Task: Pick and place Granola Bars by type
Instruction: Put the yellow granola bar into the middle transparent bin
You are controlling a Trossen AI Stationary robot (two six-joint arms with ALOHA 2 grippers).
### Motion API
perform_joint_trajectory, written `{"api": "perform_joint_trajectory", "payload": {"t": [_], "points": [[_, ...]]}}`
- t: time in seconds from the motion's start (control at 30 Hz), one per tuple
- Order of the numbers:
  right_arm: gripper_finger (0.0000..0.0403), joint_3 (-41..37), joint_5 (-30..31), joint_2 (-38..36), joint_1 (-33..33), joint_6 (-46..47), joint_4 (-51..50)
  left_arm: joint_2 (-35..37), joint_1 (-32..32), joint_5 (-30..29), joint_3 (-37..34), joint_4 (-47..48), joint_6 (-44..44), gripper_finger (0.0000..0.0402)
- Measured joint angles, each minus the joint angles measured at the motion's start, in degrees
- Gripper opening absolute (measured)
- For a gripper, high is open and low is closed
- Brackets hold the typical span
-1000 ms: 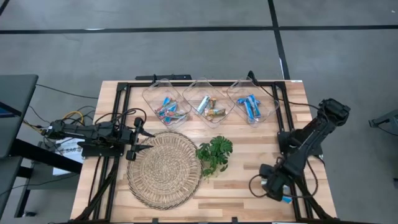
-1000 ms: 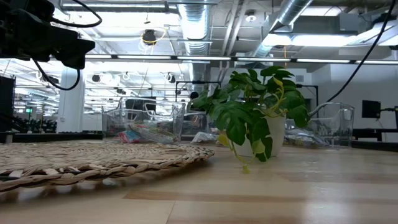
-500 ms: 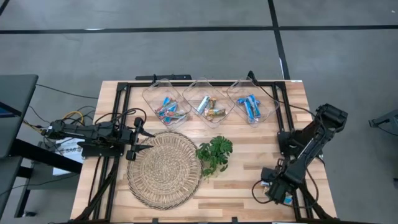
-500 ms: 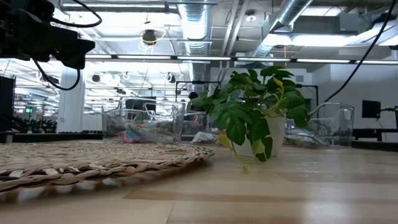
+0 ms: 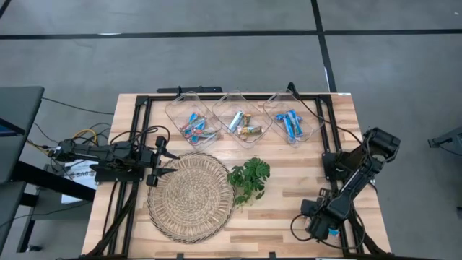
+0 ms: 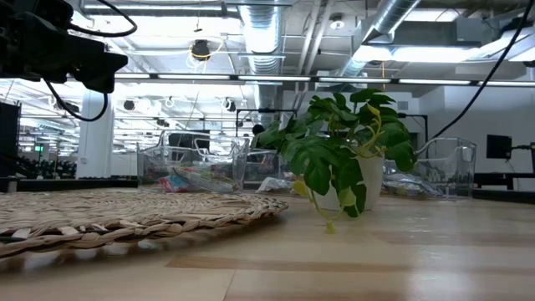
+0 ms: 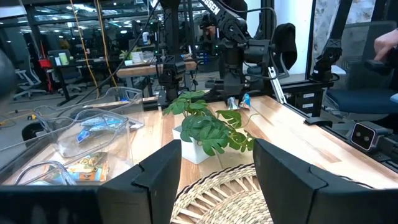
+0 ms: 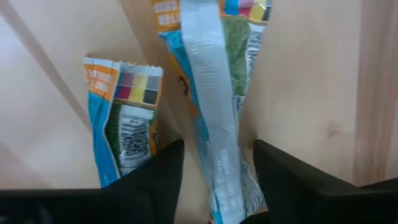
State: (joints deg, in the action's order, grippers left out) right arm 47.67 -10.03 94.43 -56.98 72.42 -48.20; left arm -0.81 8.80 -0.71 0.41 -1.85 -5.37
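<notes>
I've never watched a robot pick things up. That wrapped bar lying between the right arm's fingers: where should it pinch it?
Probably across the narrow width, near mid-length, coming straight down. The granola bar lies flat and long on the table, with the right gripper open astride it; a second bar beside it leaves little room.

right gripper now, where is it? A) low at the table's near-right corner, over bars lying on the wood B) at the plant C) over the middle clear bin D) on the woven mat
A: the high view puts the right gripper at the near-right corner, and its wrist view shows granola bars on bare wood between its fingers.
</notes>
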Motion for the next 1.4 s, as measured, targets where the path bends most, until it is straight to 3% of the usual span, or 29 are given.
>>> {"api": "perform_joint_trajectory", "payload": {"t": [0.3, 0.53, 0.9, 1.1, 1.4], "points": [[0.0069, -0.03, 1.2, -0.1, 0.08, 0.01, 1.12, 0.0, 0.0, 0.0, 0.0, 0.0, 0.0, 0.0194], [0.0041, -0.19, 3.52, -0.63, 0.61, 1.14, 0.82, -0.01, 0.0, 0.02, 0.01, 0.0, 0.0, 0.0194], [0.0055, -0.34, 24.8, -8.39, 6.67, 2.53, 0.69, -0.01, 0.0, 0.02, 0.02, 0.0, 0.0, 0.0194], [0.0055, -0.32, 44.82, -11.54, 10.79, 7.44, 0.74, -0.01, 0.0, 0.02, 0.0, 0.0, 0.0, 0.0194], [0.0055, -0.26, 70.58, -13.57, 18.13, 4.9, 2.12, -0.01, 0.0, 0.02, 0.01, 0.0, 0.0, 0.0194]]}}
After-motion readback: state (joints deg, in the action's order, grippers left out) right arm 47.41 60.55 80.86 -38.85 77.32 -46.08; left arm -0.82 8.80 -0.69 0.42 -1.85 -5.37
